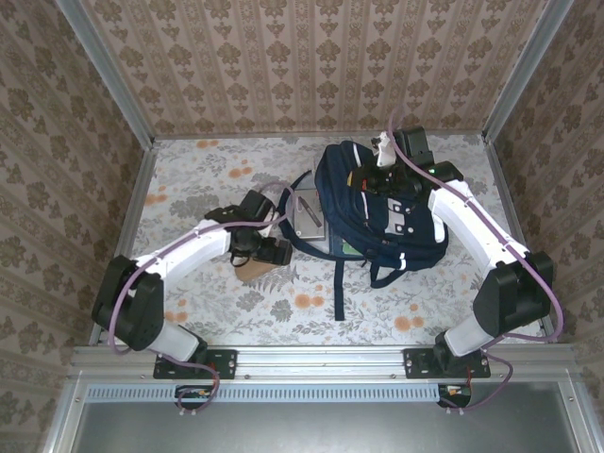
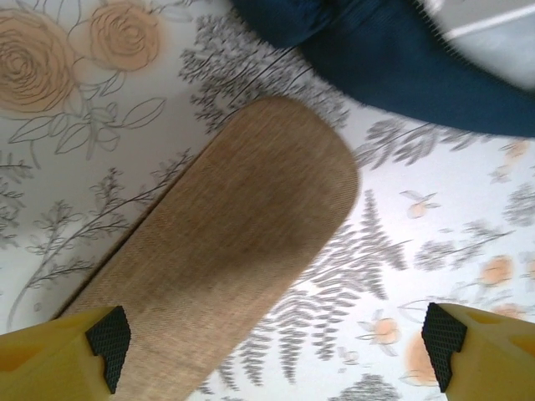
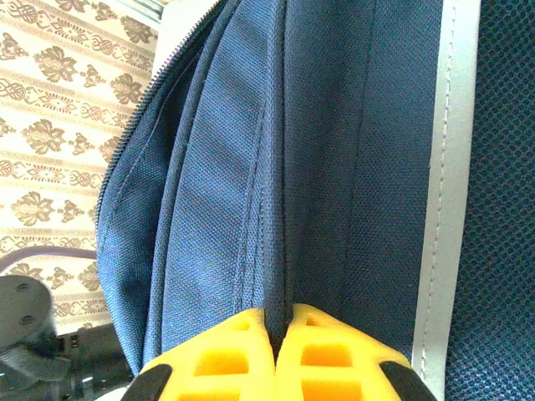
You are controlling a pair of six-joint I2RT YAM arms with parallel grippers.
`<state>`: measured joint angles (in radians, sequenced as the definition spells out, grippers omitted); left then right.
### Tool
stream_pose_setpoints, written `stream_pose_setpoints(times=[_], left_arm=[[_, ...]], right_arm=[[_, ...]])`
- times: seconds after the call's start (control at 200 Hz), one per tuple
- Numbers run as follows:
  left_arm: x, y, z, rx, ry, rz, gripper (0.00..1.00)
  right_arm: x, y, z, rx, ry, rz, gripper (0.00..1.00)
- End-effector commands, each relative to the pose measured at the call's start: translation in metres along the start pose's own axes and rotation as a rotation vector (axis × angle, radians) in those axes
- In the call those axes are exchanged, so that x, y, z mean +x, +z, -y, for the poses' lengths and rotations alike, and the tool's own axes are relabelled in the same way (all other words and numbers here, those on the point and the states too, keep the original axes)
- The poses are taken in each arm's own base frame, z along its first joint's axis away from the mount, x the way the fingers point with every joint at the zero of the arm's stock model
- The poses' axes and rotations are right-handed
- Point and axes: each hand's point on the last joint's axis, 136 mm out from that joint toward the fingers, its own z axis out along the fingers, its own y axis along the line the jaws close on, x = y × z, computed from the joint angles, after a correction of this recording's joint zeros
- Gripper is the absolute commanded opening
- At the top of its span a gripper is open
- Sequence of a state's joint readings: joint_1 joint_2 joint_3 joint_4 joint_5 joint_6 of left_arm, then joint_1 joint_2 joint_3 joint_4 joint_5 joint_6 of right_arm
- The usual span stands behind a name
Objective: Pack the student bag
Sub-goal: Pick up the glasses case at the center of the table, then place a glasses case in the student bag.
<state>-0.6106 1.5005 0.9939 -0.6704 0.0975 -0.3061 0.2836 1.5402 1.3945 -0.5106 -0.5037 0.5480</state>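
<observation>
Lying toward 3 o'clock on table (image 1: pixel 189 189), student bag (image 1: pixel 377 226) is pinched at its 12 o'clock end by right gripper (image 3: pixel 280 334); left gripper (image 2: pixel 274 342) is held open above tan pouch (image 2: pixel 226 251), at bag's 8 o'clock.

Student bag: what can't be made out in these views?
Top external: the inside of the student bag is partly hidden by its own fabric and the right arm; full contents unknown.
Left wrist: the brown woven item is cut off by the bottom edge, under the open left gripper; the bag above is blurred.
Right wrist: the right gripper pinches a navy fold, too close to tell which part.
</observation>
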Motion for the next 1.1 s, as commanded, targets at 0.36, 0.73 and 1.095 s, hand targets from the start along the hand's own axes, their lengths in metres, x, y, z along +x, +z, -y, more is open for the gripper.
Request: stream_pose_setpoints(times=[0.36, 0.73, 1.095], left_arm=[[0.012, 0.044, -0.025, -0.159, 0.194, -0.172, 0.95], [0.008, 0.026, -0.007, -0.097, 0.137, -0.115, 0.49], [-0.088, -0.03, 0.071, 0.266, -0.1, 0.197, 0.45]], right_arm=[[-0.011, -0.007, -0.042, -0.143, -0.082, 0.046, 0.0], [-0.011, -0.006, -0.04, -0.135, -0.089, 0.041, 0.0], [-0.016, -0.014, -0.051, -0.212, -0.088, 0.053, 0.0]])
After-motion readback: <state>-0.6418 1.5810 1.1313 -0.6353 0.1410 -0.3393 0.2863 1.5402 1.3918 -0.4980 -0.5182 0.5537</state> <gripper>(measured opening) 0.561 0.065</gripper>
